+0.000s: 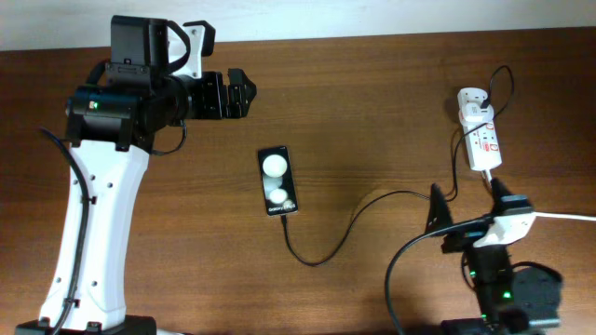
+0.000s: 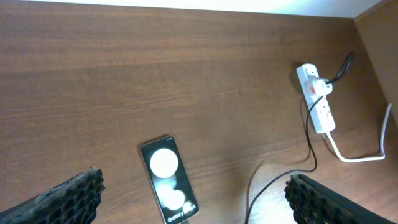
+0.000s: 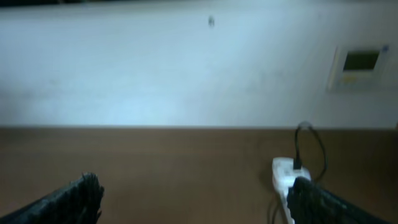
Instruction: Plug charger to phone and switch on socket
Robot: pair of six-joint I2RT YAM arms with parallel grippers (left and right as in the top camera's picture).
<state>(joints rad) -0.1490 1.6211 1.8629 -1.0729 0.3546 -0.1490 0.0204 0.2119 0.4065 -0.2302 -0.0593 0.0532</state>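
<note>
The phone (image 1: pixel 277 180) lies flat mid-table, its screen reflecting two round white spots; it also shows in the left wrist view (image 2: pixel 166 179). The charger cable (image 1: pixel 321 256) runs from the phone's near end in a loop to the white adapter (image 1: pixel 475 115) on the socket strip (image 1: pixel 484 141). Its plug tip sits at the phone's port. My left gripper (image 1: pixel 235 93) is open and empty, raised behind and left of the phone (image 2: pixel 194 190). My right gripper (image 1: pixel 466 197) is open and empty just in front of the socket (image 3: pixel 281 176).
The thick white cord (image 1: pixel 563 217) leaves the strip toward the right edge and shows in the left wrist view (image 2: pixel 357 155). A pale wall (image 3: pixel 186 62) with a small panel (image 3: pixel 359 65) stands behind the table.
</note>
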